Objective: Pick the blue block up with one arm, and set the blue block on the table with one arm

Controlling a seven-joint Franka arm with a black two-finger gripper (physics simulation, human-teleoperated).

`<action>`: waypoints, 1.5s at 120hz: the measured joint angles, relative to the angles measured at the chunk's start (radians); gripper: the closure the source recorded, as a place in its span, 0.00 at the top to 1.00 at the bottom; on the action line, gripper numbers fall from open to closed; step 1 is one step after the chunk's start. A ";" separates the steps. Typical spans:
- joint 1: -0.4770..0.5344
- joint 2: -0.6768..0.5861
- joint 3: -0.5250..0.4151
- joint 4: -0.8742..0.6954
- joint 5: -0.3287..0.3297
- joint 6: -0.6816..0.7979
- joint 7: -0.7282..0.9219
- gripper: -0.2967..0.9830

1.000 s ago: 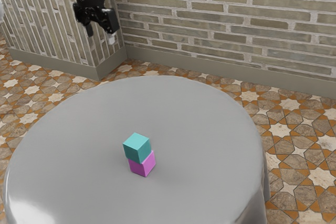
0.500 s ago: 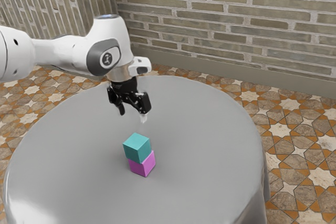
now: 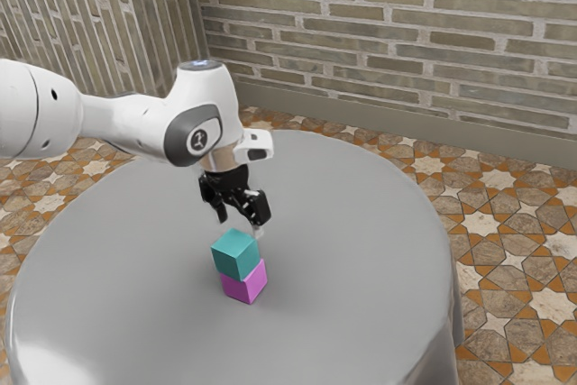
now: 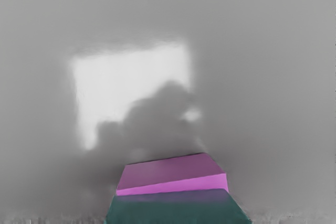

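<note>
The brick wall [image 3: 388, 33] is far behind the hand. The round gray table [image 3: 361, 232] is under the hand. The white arm [image 3: 126, 123] joins on above the hand. The black hand [image 3: 240, 225] has its two fingers spread wide and holds nothing. Just under it is the blue block [image 3: 236, 257], sitting on the pink block [image 3: 245, 286].

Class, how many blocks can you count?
2: a teal block on top, stacked on a pink block, which sits on the gray table.
</note>
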 joint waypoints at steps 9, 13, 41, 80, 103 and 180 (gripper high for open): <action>-0.001 -0.008 -0.004 -0.030 -0.015 0.007 0.006 0.77; -0.001 -0.017 -0.003 -0.039 -0.020 0.009 0.009 0.77; 0.000 -0.067 -0.005 -0.100 -0.033 0.017 0.024 0.77; 0.000 -0.068 -0.007 -0.124 -0.031 0.022 0.053 0.77; 0.000 -0.051 -0.007 -0.125 -0.036 0.025 0.066 0.77; 0.000 -0.014 -0.007 -0.136 -0.079 0.032 0.013 0.77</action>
